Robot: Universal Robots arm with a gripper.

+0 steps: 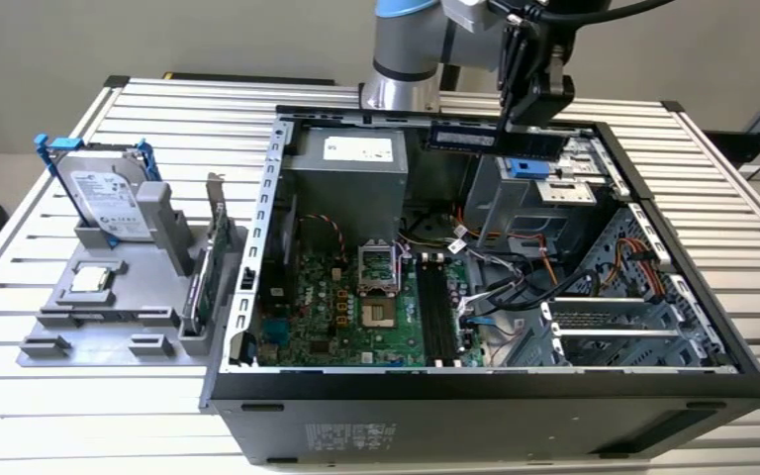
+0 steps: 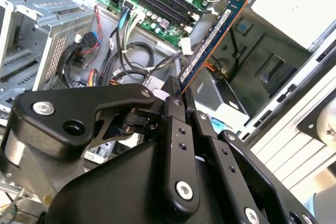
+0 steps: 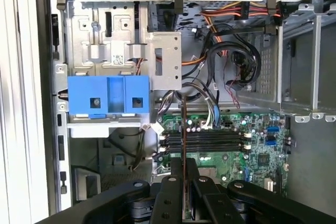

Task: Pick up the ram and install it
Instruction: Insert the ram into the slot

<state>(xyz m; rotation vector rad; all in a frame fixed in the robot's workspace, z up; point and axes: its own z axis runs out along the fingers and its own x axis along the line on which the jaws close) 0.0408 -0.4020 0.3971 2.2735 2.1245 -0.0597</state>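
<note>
Two black fingers (image 2: 176,129) clenched on the ram (image 2: 212,38) — its gripped middle hidden between them. Gripper (image 1: 534,121) hangs over the open case (image 1: 272,208), stick clear of the rim; memory slots (image 3: 205,139) well below, cables (image 3: 210,106) beside.

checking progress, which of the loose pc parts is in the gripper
The ram, the long narrow stick clamped in the gripper over the open case. The hard drive, processor chip and expansion card sit on the gray stand.

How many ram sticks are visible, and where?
1. The ram is clamped in the gripper, held over the open computer case. The memory slots look empty; other sticks may be hidden.
</note>
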